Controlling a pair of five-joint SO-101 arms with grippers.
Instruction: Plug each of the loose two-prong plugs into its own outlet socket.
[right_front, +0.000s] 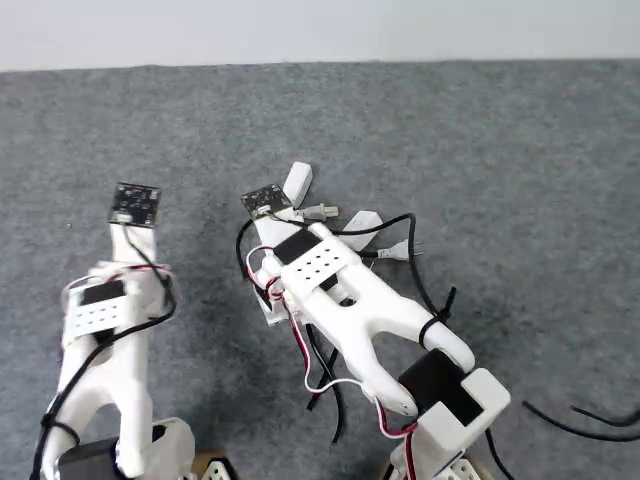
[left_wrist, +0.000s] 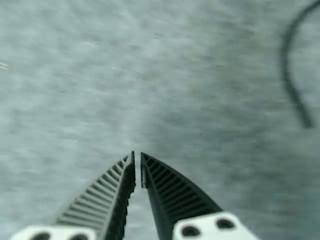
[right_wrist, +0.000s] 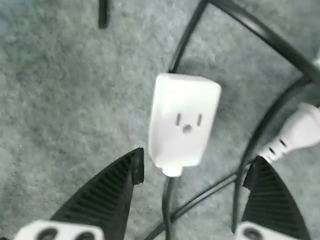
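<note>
My right gripper (right_wrist: 197, 157) is open over the grey carpet, and a white outlet socket (right_wrist: 183, 124) lies face up between its fingers without touching them. Beside it lies a white two-prong plug (right_wrist: 300, 129) on a black cable. From above, the right arm (right_front: 340, 290) reaches to the middle of the carpet. Two white sockets (right_front: 297, 181) (right_front: 362, 226) and two loose plugs (right_front: 320, 211) (right_front: 405, 250) lie just past its wrist. My left gripper (left_wrist: 137, 155) is shut on nothing above bare carpet, and the left arm (right_front: 105, 310) stands well left of the plugs.
Black cables (right_front: 330, 385) tangle around and under the right arm. More black cable (right_front: 575, 422) lies at the near right, and a stretch of cable (left_wrist: 292, 75) runs off to one side of the left gripper. Open carpet (right_front: 500, 150) spreads at the back and right.
</note>
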